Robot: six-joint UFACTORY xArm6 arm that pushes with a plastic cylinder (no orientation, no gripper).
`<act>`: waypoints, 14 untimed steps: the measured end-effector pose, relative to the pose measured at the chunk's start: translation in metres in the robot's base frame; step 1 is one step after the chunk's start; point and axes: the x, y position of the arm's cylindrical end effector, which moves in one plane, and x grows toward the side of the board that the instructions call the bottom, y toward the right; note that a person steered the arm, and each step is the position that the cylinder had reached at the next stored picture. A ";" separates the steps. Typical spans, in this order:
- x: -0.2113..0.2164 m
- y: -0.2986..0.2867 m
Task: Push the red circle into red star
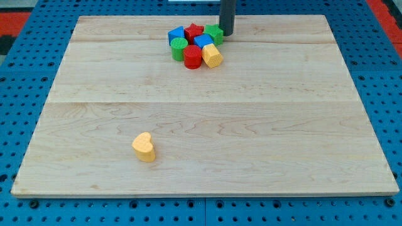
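single camera view, raised, looking down at an angle across the wooden board (pixel 207 125) from its near edge toward the far edge, mid distance, whole board in frame, blue pegboard table (pixel 31 37) showing round it

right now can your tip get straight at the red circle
Probably not straight: my tip sits at the cluster's upper right, with the green block and blue block between it and the red circle.

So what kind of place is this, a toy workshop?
More likely a robot test bench, I think: a wooden board on a blue pegboard, coloured blocks clustered at the view's top, and my tip beside them.
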 end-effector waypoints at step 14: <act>0.121 -0.049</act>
